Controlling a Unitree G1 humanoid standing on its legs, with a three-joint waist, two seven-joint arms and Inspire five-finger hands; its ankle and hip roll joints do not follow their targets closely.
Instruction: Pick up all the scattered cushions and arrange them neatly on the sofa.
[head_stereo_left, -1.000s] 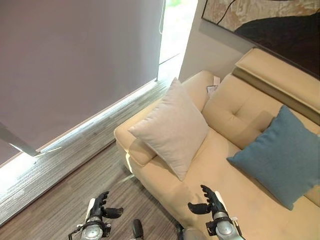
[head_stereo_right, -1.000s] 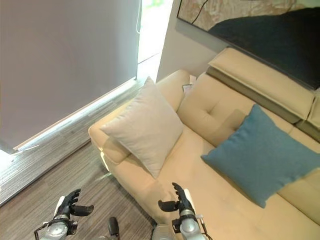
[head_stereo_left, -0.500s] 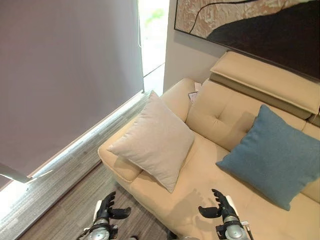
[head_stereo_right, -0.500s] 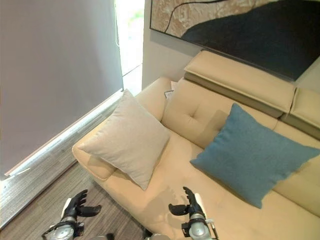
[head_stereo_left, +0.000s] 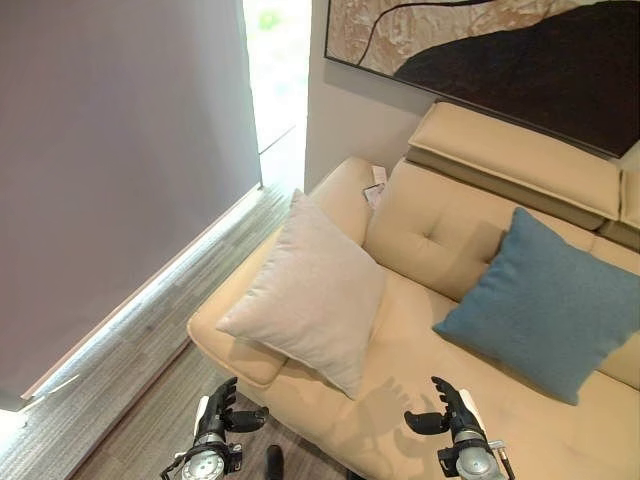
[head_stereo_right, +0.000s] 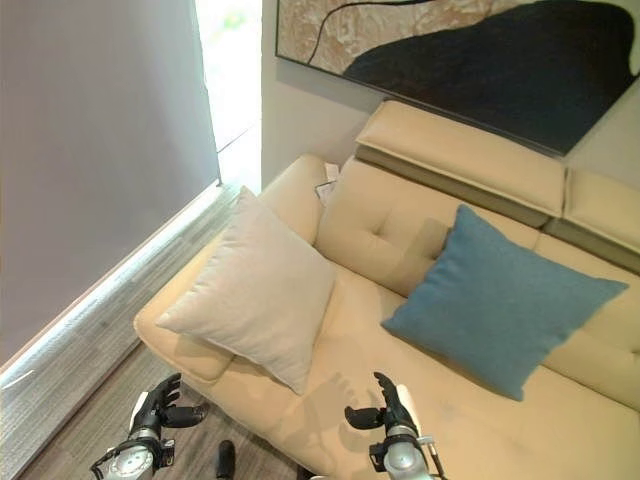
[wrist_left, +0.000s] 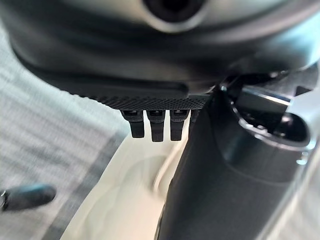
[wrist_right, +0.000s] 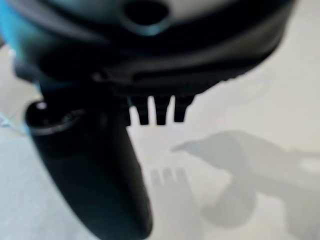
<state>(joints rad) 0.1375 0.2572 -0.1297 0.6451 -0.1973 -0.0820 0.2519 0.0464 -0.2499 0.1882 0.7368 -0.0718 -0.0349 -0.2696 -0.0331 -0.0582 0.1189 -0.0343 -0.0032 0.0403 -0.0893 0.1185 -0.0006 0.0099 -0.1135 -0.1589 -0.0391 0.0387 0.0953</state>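
In the left eye view a cream sofa (head_stereo_left: 440, 240) stands against the wall, its armrest end towards a window blind (head_stereo_left: 110, 160). A beige cushion (head_stereo_left: 305, 295) leans on the sofa at the armrest end, one corner up and one corner down on the seat. A blue cushion (head_stereo_left: 545, 305) rests further along the sofa, propped against the backrest, well apart from the beige one. A dark and tan picture (head_stereo_left: 500, 50) hangs on the wall above the sofa's headrests, and a small paper tag (head_stereo_left: 377, 188) lies on the sofa between armrest and backrest. The left hand (head_stereo_left: 222, 412) hovers over the wood floor (head_stereo_left: 140, 400) just in front of the sofa's front edge, fingers relaxed and spread, holding nothing. The right hand (head_stereo_left: 445, 408) hangs over the sofa seat below the blue cushion, likewise loose and empty. The right eye view gives the same layout: beige cushion (head_stereo_right: 255, 290) by the armrest, blue cushion (head_stereo_right: 500, 300) against the backrest, both hands low and apart from either cushion. The left wrist view shows the left hand's fingers (wrist_left: 156, 125) straight, with the sofa's pale edge and the floor beyond them. The right wrist view shows the right hand's fingers (wrist_right: 161, 111) straight over the bare sofa seat.
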